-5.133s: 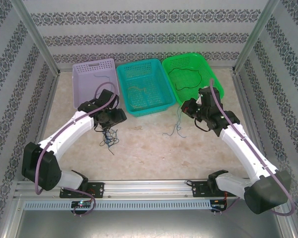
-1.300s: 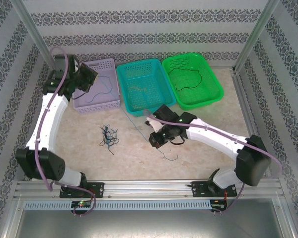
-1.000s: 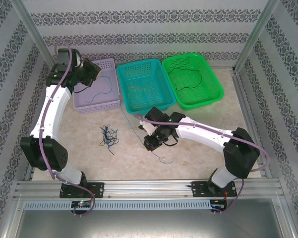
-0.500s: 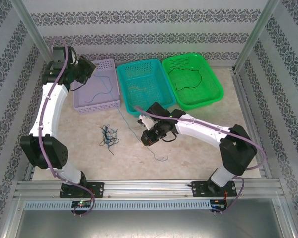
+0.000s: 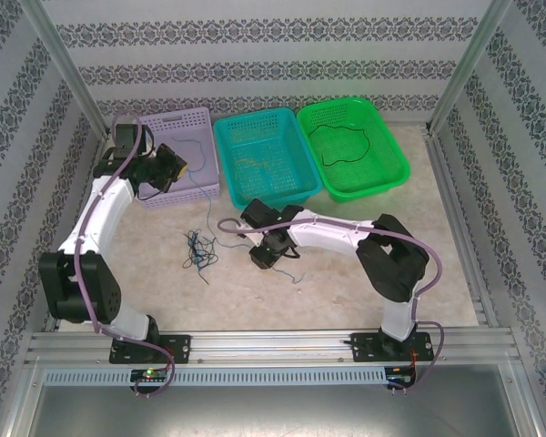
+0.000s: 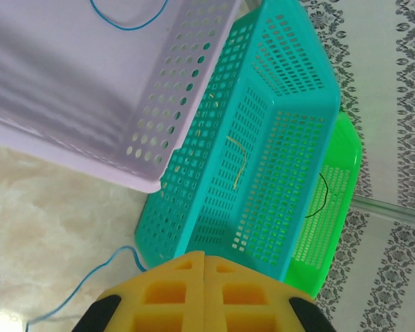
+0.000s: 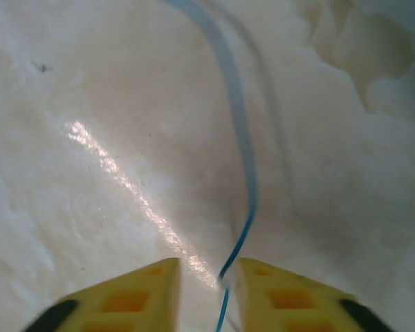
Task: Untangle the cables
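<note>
Blue cable (image 7: 243,235) passes between the parted jaws of your right gripper (image 7: 207,274) at bottom centre; your left gripper (image 6: 204,261) is closed.

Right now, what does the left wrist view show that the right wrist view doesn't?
Left wrist: lavender basket, teal basket and green basket side by side, a yellowish cable in the teal one, left fingers closed. Right wrist: right fingers parted, a blue cable running between them. Both: yellow fingers, blue cable, the pale table.
</note>
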Motion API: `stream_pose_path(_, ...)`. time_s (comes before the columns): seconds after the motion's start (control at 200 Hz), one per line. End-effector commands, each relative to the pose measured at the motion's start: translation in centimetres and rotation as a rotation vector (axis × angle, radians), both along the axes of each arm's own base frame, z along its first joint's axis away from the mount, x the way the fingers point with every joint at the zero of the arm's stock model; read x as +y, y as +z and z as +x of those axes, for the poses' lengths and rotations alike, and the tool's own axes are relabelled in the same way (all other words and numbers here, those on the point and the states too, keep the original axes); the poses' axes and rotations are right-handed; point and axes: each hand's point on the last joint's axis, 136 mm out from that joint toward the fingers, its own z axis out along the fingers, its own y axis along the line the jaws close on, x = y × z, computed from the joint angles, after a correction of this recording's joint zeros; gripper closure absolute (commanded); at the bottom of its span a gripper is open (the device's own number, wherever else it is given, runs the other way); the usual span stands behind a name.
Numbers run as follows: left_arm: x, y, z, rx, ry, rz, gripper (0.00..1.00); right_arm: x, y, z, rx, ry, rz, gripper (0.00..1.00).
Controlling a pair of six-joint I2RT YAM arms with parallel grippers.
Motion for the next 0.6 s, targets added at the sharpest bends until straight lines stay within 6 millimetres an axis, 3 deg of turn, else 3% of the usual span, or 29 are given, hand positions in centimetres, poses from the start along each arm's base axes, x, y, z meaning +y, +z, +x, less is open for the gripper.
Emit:
stream_pose_path(0.0, -0.6, 2.9, -0.4, -0.097, -0.021, -0.004, 1.0, -0.8, -0.7, -0.9, 0.0, 0.04, -0.057, 0.64)
stream_pose_path(0.165, -0.5, 3.1, -0.7, -0.096, -0.023, 0.004, 1.0, -2.3, -1.5, -2.4, 0.016, 0.044, -0.092, 0.54)
stream_pose_path(0.35, -0.5, 3.5, -0.6, -0.103, -0.019, 0.002, 1.0, -4.0, -2.1, -3.4, 0.025, -0.016, -0.133, 0.53)
stream_pose_path(0.53, -0.5, 3.4, -1.0, -0.098, -0.021, 0.006, 1.0, -3.1, -0.1, -4.5, 0.088, -0.159, -0.011, 0.52)
stream_pose_path(0.595, -0.5, 3.3, -1.1, -0.097, -0.021, 0.004, 1.0, -2.7, 0.0, -5.1, 0.161, -0.218, 0.027, 0.56)
